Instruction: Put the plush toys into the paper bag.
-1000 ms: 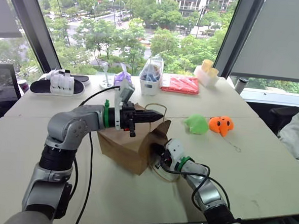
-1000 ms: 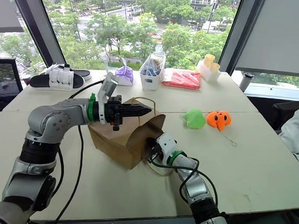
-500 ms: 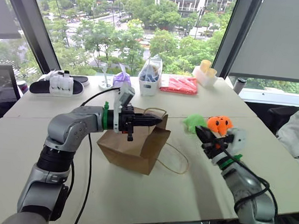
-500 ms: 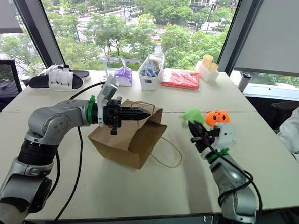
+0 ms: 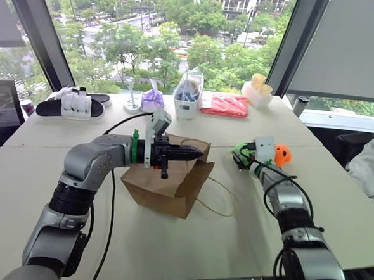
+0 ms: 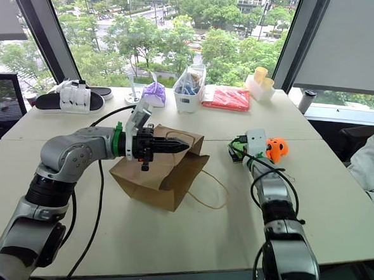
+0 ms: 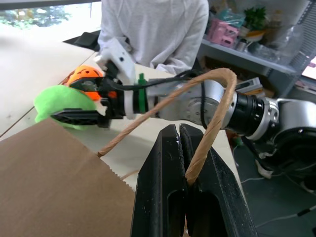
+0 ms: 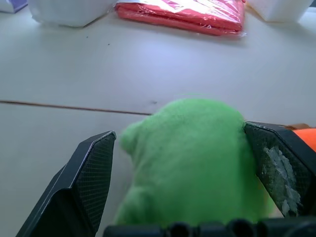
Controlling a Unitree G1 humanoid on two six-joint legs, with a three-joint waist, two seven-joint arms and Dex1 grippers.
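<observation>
Spreading wide around the green plush toy (image 8: 192, 163), the right gripper (image 5: 240, 157) has one finger on each side of it, the toy sitting between the jaws on the table (image 5: 168, 240). Orange plush toy (image 5: 281, 154): just beside the green one, on its far side from the bag, on the tabletop. Left gripper (image 7: 183, 182): closed on the cord handle (image 7: 197, 98) of the paper bag (image 5: 165, 183), pointing level toward the right arm. Paper bag: brown, lying tilted on the table below the left gripper, mouth facing the toys; a second cord loop (image 5: 218, 199) trails on the table. Red packet (image 5: 226, 105), white bin (image 5: 188, 102) and purple pouch (image 5: 152, 98): along the window edge, well apart from the toys.
</observation>
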